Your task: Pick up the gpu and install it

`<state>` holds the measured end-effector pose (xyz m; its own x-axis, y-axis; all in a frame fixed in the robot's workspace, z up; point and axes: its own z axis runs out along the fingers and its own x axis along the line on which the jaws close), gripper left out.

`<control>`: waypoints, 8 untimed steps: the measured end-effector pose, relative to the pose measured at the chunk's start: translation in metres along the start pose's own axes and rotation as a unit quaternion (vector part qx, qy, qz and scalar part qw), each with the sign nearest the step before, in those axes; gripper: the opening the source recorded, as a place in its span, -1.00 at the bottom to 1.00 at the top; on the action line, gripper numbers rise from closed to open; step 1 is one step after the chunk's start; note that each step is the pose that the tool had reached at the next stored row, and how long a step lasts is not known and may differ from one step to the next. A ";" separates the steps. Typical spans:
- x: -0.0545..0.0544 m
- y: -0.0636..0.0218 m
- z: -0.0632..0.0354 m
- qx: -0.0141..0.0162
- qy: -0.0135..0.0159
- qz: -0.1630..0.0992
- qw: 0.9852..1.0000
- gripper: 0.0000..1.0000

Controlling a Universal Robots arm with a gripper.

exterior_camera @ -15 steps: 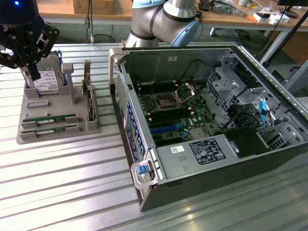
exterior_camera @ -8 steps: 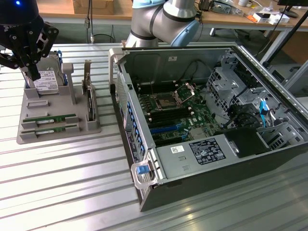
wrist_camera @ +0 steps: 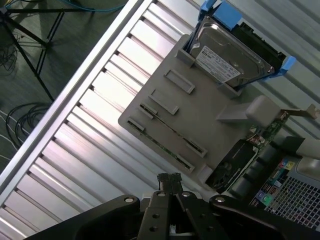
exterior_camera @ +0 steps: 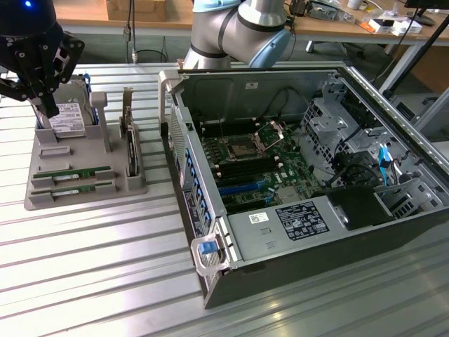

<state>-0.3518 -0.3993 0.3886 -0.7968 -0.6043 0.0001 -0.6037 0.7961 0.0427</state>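
Observation:
The gpu (exterior_camera: 70,174) is a dark card standing on edge in the grey holder (exterior_camera: 84,151) on the exterior view's left, with two thin green sticks lying flat in slots beside it. In the wrist view both the gpu (wrist_camera: 172,128) and the two sticks (wrist_camera: 160,144) sit in the holder (wrist_camera: 200,107). My black gripper (exterior_camera: 50,109) hangs above the holder's back corner, near the hard drive (exterior_camera: 66,119). Its fingers (wrist_camera: 169,179) are shut and hold nothing.
A silver hard drive (wrist_camera: 230,60) in a blue bracket and the gpu stand on edge in the holder. The open computer case (exterior_camera: 210,232) lies on the exterior view's right, its motherboard (exterior_camera: 245,165) exposed. Everything rests on a slatted metal table (exterior_camera: 91,253), whose edge (wrist_camera: 75,87) is close by.

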 end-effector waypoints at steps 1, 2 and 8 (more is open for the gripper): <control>0.000 0.0000 0.0000 0.000 0.000 -0.003 1.000 -0.80; 0.000 0.0000 0.0000 0.000 0.000 -0.004 1.000 -0.80; 0.000 0.0000 0.0000 0.000 0.001 -0.016 1.000 -0.80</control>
<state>-0.3518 -0.3993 0.3886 -0.7773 -0.6292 0.0001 -0.6286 0.7765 0.0427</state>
